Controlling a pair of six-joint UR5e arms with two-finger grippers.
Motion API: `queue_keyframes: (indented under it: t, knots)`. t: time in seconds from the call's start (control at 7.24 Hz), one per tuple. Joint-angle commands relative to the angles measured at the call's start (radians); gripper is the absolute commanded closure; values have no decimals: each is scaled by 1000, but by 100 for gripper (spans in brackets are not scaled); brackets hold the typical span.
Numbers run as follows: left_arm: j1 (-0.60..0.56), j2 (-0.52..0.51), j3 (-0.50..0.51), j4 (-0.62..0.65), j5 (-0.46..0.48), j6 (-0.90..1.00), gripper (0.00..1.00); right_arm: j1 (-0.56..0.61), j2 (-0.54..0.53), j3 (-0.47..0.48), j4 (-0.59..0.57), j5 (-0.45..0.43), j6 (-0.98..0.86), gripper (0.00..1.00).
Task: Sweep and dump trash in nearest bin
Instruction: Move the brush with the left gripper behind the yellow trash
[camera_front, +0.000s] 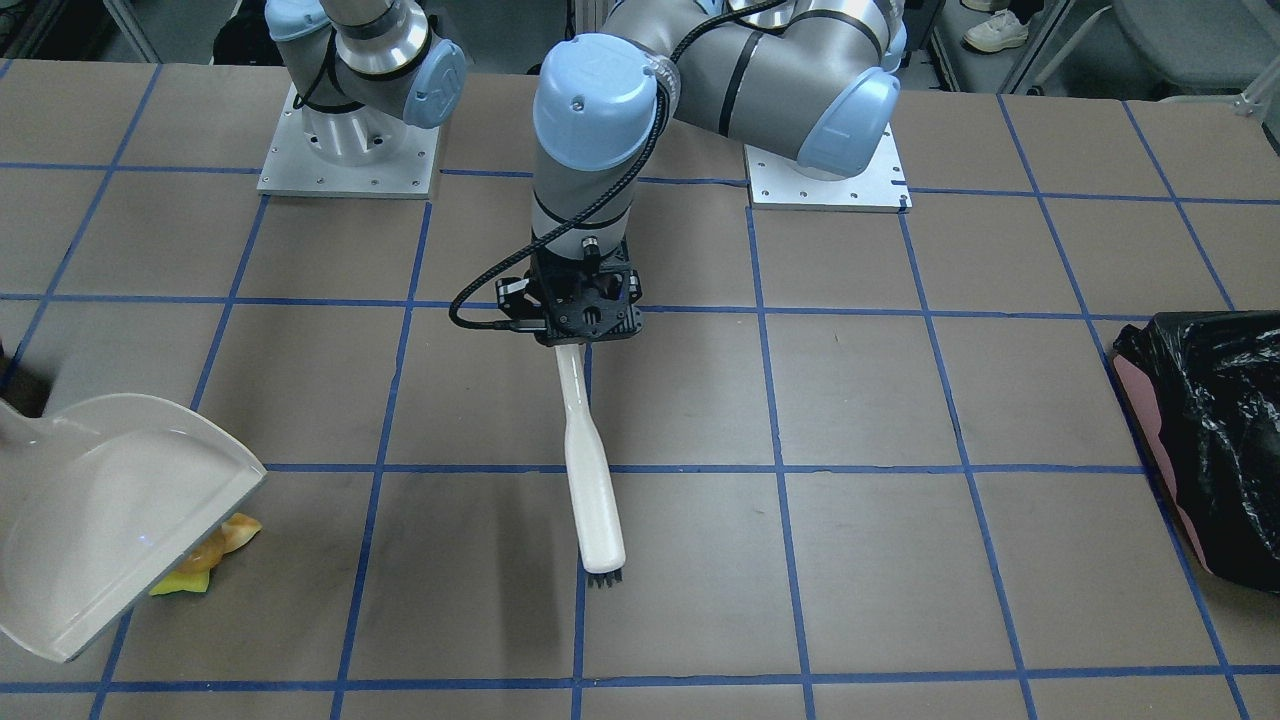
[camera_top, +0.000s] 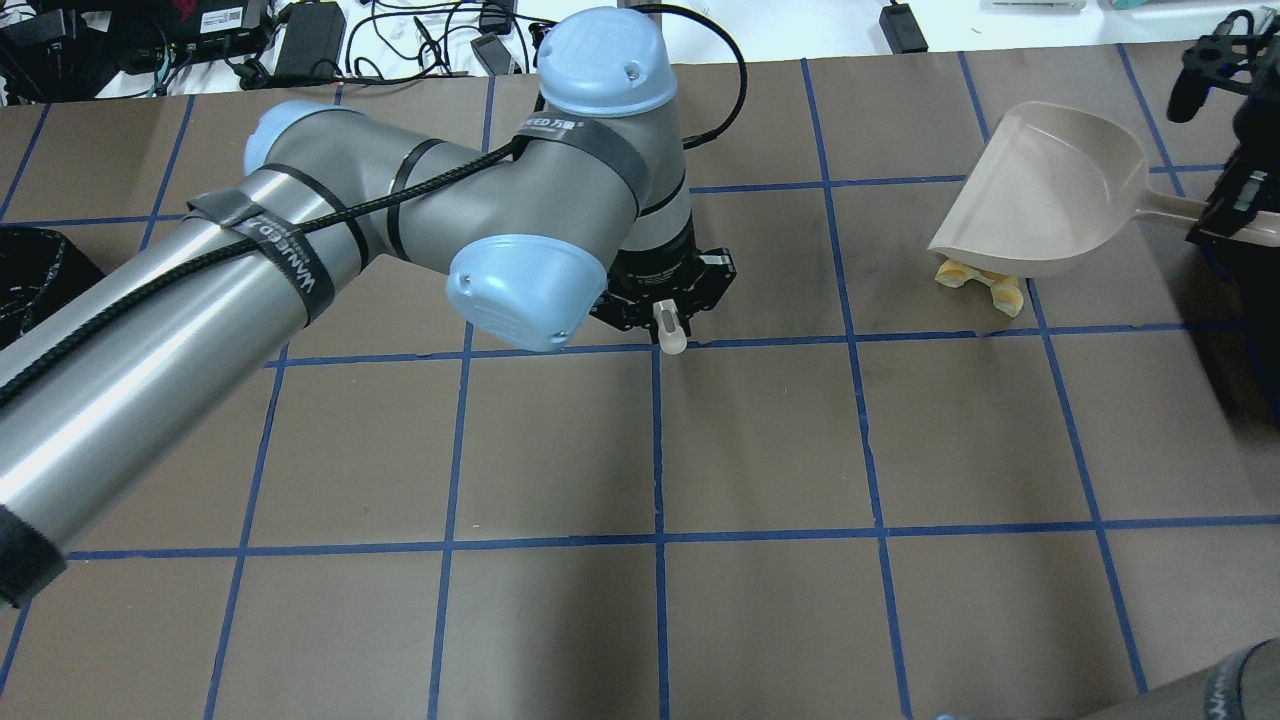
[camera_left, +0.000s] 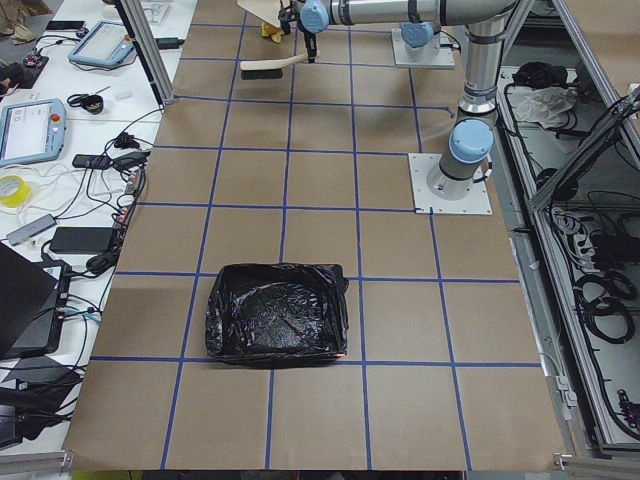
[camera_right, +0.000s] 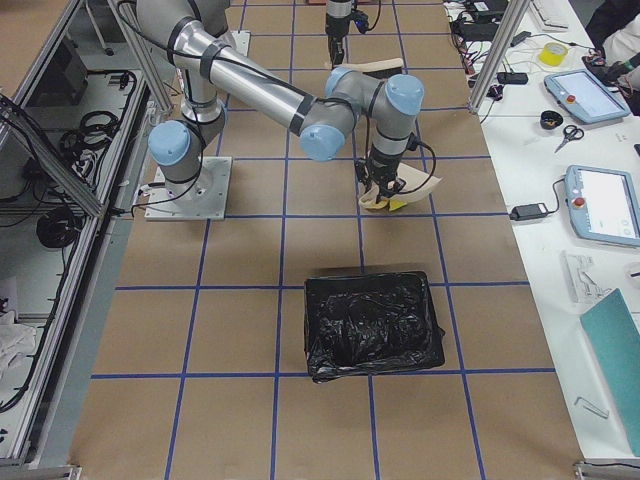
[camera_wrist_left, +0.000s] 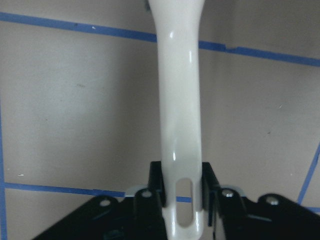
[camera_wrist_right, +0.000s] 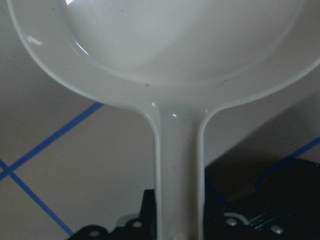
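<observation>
My left gripper (camera_front: 585, 318) is shut on the handle of a white brush (camera_front: 592, 480). The brush's black bristles (camera_front: 605, 578) point down and it hangs a little above the middle of the table. The wrist view shows the handle (camera_wrist_left: 180, 125) clamped between the fingers. My right gripper (camera_top: 1228, 205) is shut on the handle of a beige dustpan (camera_top: 1050, 195). The pan (camera_front: 100, 510) is tilted, with its lip over crumpled yellow trash (camera_front: 210, 560), also in the overhead view (camera_top: 980, 282). The brush is well apart from the trash.
A bin lined with a black bag (camera_front: 1215, 440) stands at the table's end on my left side. Another black-bagged bin (camera_right: 372, 325) stands at the end on my right, close to the dustpan. Blue tape lines grid the brown table (camera_front: 860, 400).
</observation>
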Motion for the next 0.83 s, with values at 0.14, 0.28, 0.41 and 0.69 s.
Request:
queue_keyframes:
  t: [0.14, 0.28, 0.41, 0.69]
  knots:
    - [-81, -126, 101, 115, -32, -113, 100, -116, 68, 2, -136, -36, -223, 100]
    - [-102, -172, 104, 172, -33, -121, 100, -124, 90, 2, -148, -38, -248, 100]
    - [-124, -224, 126, 203, -34, -159, 100, -124, 104, 9, -195, -39, -284, 100]
    - [-188, -333, 248, 205, -43, -262, 100, -124, 121, 8, -224, -87, -323, 100]
